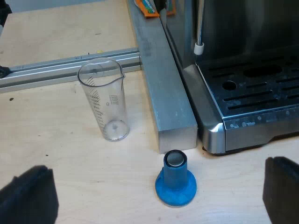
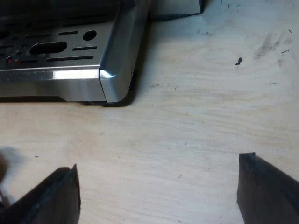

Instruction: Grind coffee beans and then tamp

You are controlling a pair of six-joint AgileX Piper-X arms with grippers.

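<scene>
Left pincer is spread wide, its two black fingers standing far apart above the pale wooden desk and gripping nothing. Ahead of it, between the two fingers, stands the blue tamper. Its broad round base rests flat on the desk and its short neck points up, ending in a grey, metal-looking face. The tamper sits just off the cut end of a square metal bar and near the front corner of the espresso machine, touching neither. The bar runs along the machine's side, close against it. A slotted drip tray forms the machine's front, and a thin steam wand with a white tip hangs over it. Beside the bar, on the side away from the machine, a clear measuring glass stands upright on the desk, its printed scale showing, apart from both the bar and the tamper. Beyond the glass, an aluminium rail lies across the desk and meets the bar.

Right pincer is likewise wide, with bare desk between its fingers and nothing held. Ahead of it is another front corner of the espresso machine, with the slotted tray on top.
</scene>
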